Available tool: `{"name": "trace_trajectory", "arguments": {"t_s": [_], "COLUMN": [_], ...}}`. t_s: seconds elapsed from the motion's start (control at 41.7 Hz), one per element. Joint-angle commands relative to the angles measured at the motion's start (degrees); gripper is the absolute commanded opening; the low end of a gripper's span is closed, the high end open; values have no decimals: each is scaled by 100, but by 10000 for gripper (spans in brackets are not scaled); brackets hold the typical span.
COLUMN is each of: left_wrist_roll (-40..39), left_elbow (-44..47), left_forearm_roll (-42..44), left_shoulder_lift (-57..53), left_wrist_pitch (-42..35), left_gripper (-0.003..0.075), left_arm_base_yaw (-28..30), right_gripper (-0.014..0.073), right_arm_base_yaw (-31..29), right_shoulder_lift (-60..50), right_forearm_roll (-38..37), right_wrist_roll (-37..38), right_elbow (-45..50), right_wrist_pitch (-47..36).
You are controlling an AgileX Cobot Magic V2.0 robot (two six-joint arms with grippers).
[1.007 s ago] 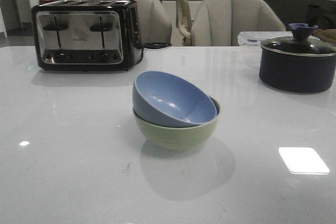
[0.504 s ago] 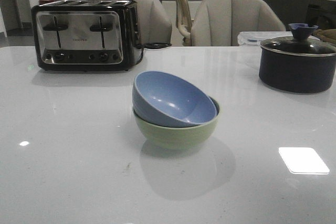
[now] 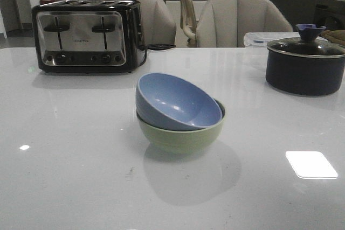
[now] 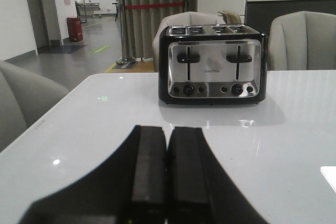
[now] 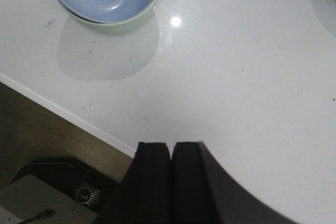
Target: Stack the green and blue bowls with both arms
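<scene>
Black left pincer point(image 4: 167, 174) and right pincer point(image 5: 171, 182): both pressed together, holding nothing.

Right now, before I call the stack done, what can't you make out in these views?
- Green bowl interior: front view, hidden by the tilted blue bowl.
- Same bowls: right wrist view, cut off by the frame edge.
- Pot: front view, cut off at the frame edge.
- Toaster label: too small.

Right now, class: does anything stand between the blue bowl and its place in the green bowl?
Nothing does. The blue bowl already sits tilted inside the green bowl; the toaster and pot stand well apart.
</scene>
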Motion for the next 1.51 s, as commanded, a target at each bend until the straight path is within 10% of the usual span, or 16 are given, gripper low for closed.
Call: {"name": "trace_trajectory", "arguments": {"t_s": [0.0, 1.031, 1.487], "left_wrist_roll": [4, 4, 4], "left_elbow": [107, 107, 107], "left_forearm_roll": [-54, -54, -54], "left_shoulder_lift": [-133, -121, -121], "left_wrist_pitch": [-527, -514, -514], "left_gripper": [102, 102, 102], "left_arm_base_yaw": [-113, -242, -242], "right_gripper": [34, 34, 34], "right_arm_base_yaw": [-20, -414, -2691], "right_shoulder_lift": [-34, -504, -3735], "right_forearm_roll": [-47, -47, -106], "right_wrist_roll": [-4, -39, -39], "right_elbow": [-179, 89, 3233], "right_wrist_pitch": [-295, -395, -3912]}}
